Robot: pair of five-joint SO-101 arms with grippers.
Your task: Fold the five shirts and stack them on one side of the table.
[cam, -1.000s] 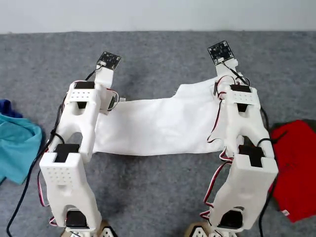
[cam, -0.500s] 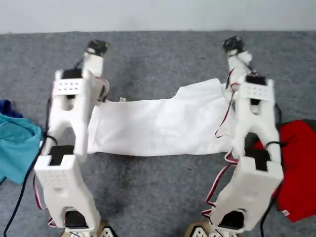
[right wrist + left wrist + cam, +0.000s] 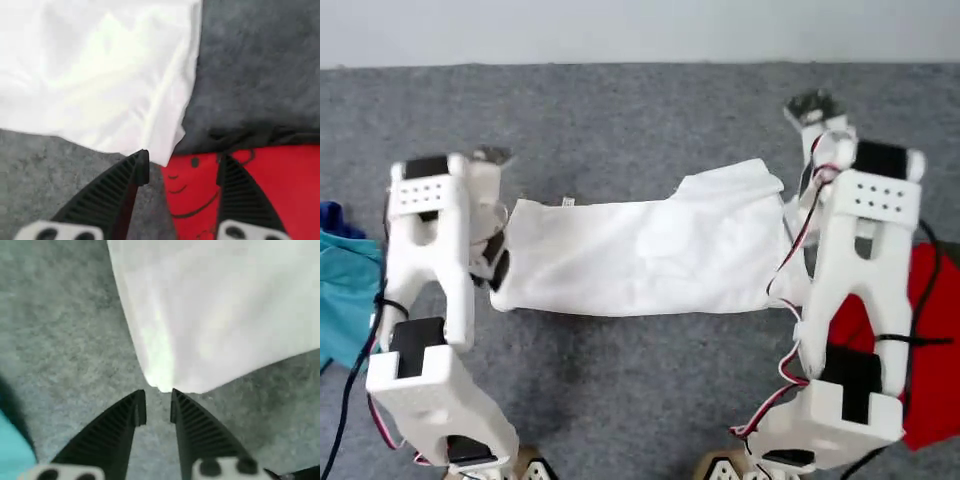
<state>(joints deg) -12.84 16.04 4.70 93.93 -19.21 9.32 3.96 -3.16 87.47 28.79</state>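
A white shirt [image 3: 640, 255] lies folded into a wide band across the middle of the grey carpeted table. In the left wrist view my left gripper [image 3: 156, 402] hovers just off the white shirt's [image 3: 215, 315] near left corner, open by a narrow gap with nothing between the fingers. My right gripper [image 3: 182, 165] is partly open over the white shirt's [image 3: 90, 65] near right corner, where it meets a red shirt [image 3: 260, 175]. The left arm [image 3: 425, 230] and right arm [image 3: 865, 240] stand at the two ends of the band.
A teal shirt [image 3: 345, 290] with a dark blue cloth [image 3: 330, 215] behind it lies at the left edge. The red shirt [image 3: 930, 330] lies at the right edge, partly under the right arm. Bare carpet stretches behind and in front of the white shirt.
Both arms have drawn back from the shirt's far edge toward its near corners and spread outward. The white shirt stays flat; more of its left end now shows.
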